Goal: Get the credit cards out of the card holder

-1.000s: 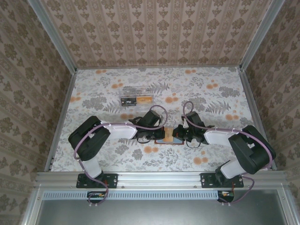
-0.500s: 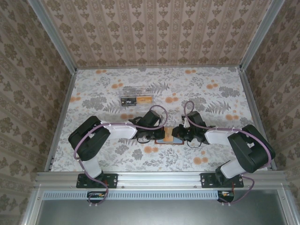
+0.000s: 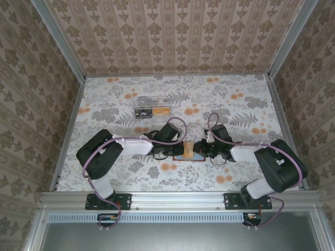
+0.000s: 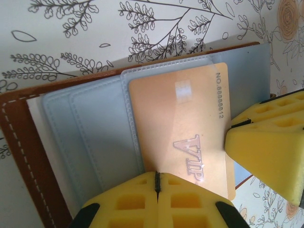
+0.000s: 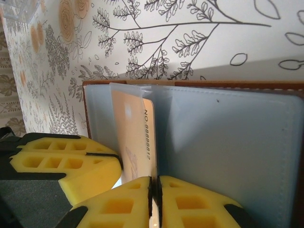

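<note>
The card holder (image 3: 187,152) lies open on the table between both arms, its brown rim (image 4: 19,142) and blue-grey lining (image 5: 228,137) facing up. An orange-tan credit card (image 4: 185,123) marked VIP sticks partway out of a clear pocket. My left gripper (image 4: 156,178) is shut, and its tips press down on the pocket at the card's near edge. My right gripper (image 5: 154,190) is closing on the free edge of that credit card (image 5: 135,133), which stands tilted up from the lining. The right gripper's finger (image 4: 266,152) sits at the card's right end.
A clear plastic oblong box (image 3: 153,111) lies on the flowered table behind the left gripper. Aluminium rails and patterned walls bound the table at the left, right and back. The two grippers (image 3: 175,150) (image 3: 201,150) stand almost tip to tip over the holder.
The right gripper has stayed in place at the holder. The left arm and the holder have stayed put.
</note>
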You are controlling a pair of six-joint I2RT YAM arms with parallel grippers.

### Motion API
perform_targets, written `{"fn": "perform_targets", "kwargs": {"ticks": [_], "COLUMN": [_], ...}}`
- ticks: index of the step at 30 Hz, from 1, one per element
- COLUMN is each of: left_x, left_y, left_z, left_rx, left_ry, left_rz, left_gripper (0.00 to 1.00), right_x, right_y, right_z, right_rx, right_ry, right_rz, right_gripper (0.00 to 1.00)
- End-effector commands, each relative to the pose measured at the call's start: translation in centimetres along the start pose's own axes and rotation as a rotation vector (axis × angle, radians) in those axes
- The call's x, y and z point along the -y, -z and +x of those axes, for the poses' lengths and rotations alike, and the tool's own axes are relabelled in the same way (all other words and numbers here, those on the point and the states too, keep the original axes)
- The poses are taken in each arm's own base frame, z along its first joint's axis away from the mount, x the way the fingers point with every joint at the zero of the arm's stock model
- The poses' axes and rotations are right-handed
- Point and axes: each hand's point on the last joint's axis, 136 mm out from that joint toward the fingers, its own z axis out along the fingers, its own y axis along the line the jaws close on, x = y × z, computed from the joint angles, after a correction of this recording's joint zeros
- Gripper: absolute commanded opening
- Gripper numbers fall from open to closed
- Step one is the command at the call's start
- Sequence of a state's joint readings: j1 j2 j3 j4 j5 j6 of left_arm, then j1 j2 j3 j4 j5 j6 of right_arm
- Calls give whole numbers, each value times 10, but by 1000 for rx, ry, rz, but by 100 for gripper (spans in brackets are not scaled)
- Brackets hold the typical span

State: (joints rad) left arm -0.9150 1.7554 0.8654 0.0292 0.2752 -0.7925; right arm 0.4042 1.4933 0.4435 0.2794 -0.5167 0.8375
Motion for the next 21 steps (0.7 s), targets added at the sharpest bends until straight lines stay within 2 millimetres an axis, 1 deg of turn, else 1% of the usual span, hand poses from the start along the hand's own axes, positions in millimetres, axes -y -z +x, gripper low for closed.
{"fn": "perform_targets", "kwargs": {"ticks": [1, 4, 5, 8, 9, 15, 21], "left_x": [-29, -28, -29, -29, -28, -30, -31], "left_y": [-3, -3, -2, -2, -2, 0, 1], "left_z": [16, 15, 15, 15, 15, 15, 15], "left_rx": [-56, -54, -55, -54, -53, -51, -48], "left_ry": [34, 34, 34, 33, 32, 33, 32], "left_rz": [-112, -109, -110, -111, -111, -117, -120], "left_gripper": [0, 0, 0, 0, 0, 0, 0], "right_x": [30, 31, 31, 31, 33, 43, 44], "right_y": [2, 0, 0, -2, -2, 10, 23], "right_z": [15, 15, 16, 17, 16, 11, 7], "right_rx": [-33, -38, -39, -46, -42, -8, 12], "right_ry": [-55, -56, -56, -60, -64, -91, -81], "right_rz": [90, 91, 91, 85, 92, 114, 124], "right_gripper": [14, 14, 13, 1, 0, 0, 0]}}
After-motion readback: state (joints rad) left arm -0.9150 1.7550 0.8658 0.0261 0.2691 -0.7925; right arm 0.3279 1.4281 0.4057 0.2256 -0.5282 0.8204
